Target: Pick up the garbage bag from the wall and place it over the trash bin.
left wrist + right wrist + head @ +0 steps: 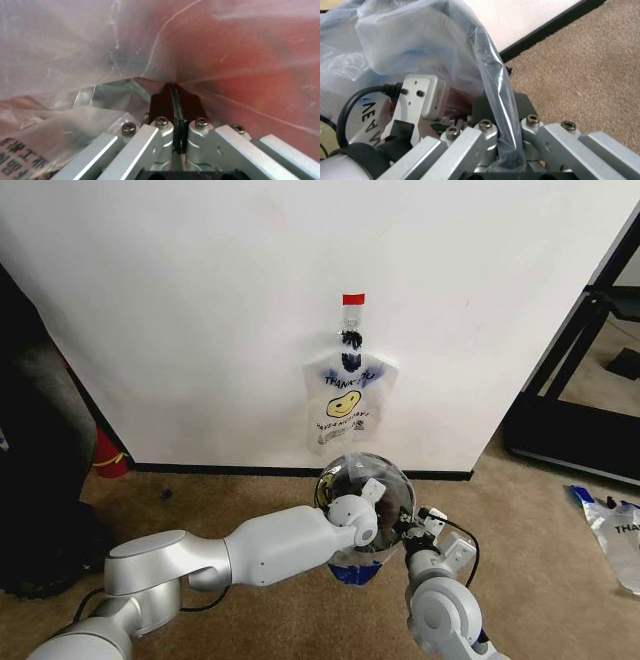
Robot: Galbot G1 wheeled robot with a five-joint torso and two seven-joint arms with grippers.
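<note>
Stretching thin see-through plastic garbage bag (365,480) open over small round trash bin (357,572) on beige carpet floor (250,500), just below white wall (200,310). Bag already off wall, ballooned above bin; only dark-blue bottom of bin visible beneath. Judgement: pick done, draping underway, pulling rim down left. Similar smiley bag (345,402) hangs on wall hook. Left gripper (174,98) inside bag, fingers together on film. Right gripper (502,123) clamped on bag edge.

A white wall (200,310) with black baseboard (250,470) meets tan carpet (520,520); a black frame (570,360) stands right.
</note>
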